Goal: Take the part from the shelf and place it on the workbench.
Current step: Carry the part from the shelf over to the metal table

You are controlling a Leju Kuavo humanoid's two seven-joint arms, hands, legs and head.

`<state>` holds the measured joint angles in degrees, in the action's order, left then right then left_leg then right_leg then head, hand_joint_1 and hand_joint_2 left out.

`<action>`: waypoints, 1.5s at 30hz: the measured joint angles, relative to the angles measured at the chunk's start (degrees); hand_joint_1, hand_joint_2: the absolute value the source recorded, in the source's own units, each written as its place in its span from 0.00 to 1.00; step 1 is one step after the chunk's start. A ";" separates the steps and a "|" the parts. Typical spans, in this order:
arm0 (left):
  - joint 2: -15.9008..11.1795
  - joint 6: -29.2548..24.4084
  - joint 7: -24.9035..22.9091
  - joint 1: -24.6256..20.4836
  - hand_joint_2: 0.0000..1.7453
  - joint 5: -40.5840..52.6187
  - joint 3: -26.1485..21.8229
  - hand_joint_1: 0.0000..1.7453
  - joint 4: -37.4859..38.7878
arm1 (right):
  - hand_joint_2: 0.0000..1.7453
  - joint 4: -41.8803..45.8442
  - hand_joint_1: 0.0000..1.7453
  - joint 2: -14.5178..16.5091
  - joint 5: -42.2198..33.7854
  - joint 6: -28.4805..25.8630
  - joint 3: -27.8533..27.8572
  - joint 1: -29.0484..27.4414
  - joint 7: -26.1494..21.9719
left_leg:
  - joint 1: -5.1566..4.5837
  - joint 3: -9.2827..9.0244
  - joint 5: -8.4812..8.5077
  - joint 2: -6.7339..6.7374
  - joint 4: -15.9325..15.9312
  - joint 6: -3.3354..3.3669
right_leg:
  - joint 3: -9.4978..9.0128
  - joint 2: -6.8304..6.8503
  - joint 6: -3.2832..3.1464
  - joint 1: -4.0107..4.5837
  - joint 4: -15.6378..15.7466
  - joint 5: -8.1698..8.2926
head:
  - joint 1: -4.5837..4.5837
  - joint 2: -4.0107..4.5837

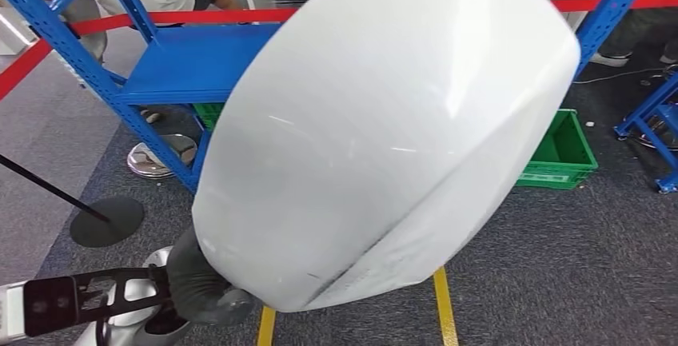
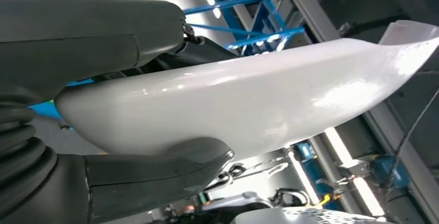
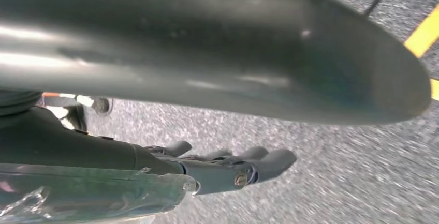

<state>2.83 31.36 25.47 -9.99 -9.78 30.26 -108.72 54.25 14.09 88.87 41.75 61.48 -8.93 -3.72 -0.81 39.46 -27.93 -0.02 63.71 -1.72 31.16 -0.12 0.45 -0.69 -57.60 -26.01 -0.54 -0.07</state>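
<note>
Hands first, since that is what you need to check. Your left hand [image 2: 103, 146] grips the white part [image 2: 248, 105]: in the left wrist view its thick grey thumb lies along one face of the glossy shell and its darker fingers [image 2: 171, 48] press the opposite face, so the part's edge is clamped between them. In the head view you see that same left hand [image 1: 204, 286] low on the left, under the lower end of the part [image 1: 384, 130], with its ribbed grey cover meeting the shell's rim.

Your right hand [image 3: 228, 167] holds nothing: in the right wrist view its dark fingers lie straight out and apart over the floor, with a clear crinkled wrap along its wrist and the big grey thumb blurred across the picture.

The part is a large, curved white shell, tilted, raised close before the head camera and hiding much of the scene, clear of the shelf.

Behind it you have the blue shelf [image 1: 172, 66] with a bare blue deck, a green crate [image 1: 564, 154] on the dark grey carpet [image 1: 576, 266] to the right, yellow floor lines [image 1: 442, 306] below the part, and a red barrier tape [image 1: 200, 17] strung across, with people standing beyond it.
</note>
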 joint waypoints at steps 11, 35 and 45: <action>-0.18 0.09 -0.08 -2.08 1.00 -0.20 1.85 1.00 0.86 | 0.00 -0.05 0.00 0.51 0.00 -1.21 1.97 0.89 -2.58 | -0.38 -13.28 -0.90 -0.04 -9.29 1.85 | 6.87 -0.02 1.66 0.24 0.61 7.63 | 0.09 0.00; -0.70 -0.15 -0.04 -3.24 1.00 -0.23 3.88 1.00 2.05 | 0.00 -0.10 0.00 0.82 0.00 -3.03 1.82 0.86 3.09 | 0.02 -0.93 -2.21 -0.01 8.41 0.25 | 3.90 -0.12 0.02 0.17 0.10 3.18 | 0.15 0.00; -0.66 -0.37 -0.03 -3.89 1.00 -0.21 4.00 1.00 2.03 | 0.00 0.82 0.00 -0.06 0.00 -5.88 -2.10 -1.20 0.13 | -0.13 -10.96 1.68 0.19 -10.17 3.01 | 8.69 -0.13 2.53 0.24 -3.91 1.86 | -0.16 0.00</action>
<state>2.17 31.00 25.44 -13.88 -9.99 34.25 -106.69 55.07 14.03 88.87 35.87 59.38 -10.13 -3.59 -0.94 28.49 -26.25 0.17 53.54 1.29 39.85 -0.26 2.98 -0.45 -61.50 -24.15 -0.70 -0.07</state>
